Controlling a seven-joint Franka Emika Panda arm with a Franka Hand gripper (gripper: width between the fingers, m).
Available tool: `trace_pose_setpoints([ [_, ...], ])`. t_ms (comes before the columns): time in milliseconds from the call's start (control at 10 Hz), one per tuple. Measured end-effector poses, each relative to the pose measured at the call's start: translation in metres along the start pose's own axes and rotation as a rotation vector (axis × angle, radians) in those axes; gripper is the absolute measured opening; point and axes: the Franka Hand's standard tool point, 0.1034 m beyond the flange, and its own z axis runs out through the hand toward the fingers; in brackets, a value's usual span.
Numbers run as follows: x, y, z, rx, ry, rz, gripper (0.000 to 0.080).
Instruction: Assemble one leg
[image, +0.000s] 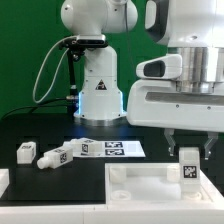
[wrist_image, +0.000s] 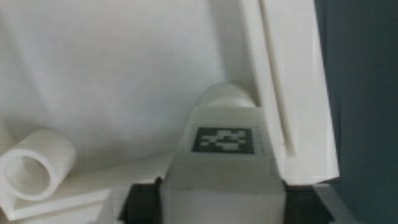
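My gripper (image: 188, 158) is shut on a leg (image: 188, 172), a small white block with a black-and-white tag, held upright. It hangs over the near right corner of the large white panel (image: 140, 190). I cannot tell whether the leg touches the panel. In the wrist view the leg (wrist_image: 226, 135) stands between my dark fingers (wrist_image: 153, 196), next to the panel's raised rim (wrist_image: 285, 70). Three more legs (image: 27, 152), (image: 58, 156), (image: 83, 148) lie on the black table at the exterior view's left.
The marker board (image: 118, 150) lies flat on the table behind the panel. The robot base (image: 98, 85) stands at the back. A rounded white socket (wrist_image: 32, 168) rises from the panel floor (wrist_image: 125, 70) near the held leg.
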Motion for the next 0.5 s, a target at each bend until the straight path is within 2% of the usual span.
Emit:
trace_pose_setpoints([
  [100, -0.001, -0.001, 0.0, 0.0, 0.0, 0.083, 0.0292],
  [300, -0.004, -0.014, -0.001, -0.002, 0.007, 0.384, 0.0292],
  [500, 0.001, -0.017, 0.001, -0.007, 0.02, 0.581, 0.0289],
])
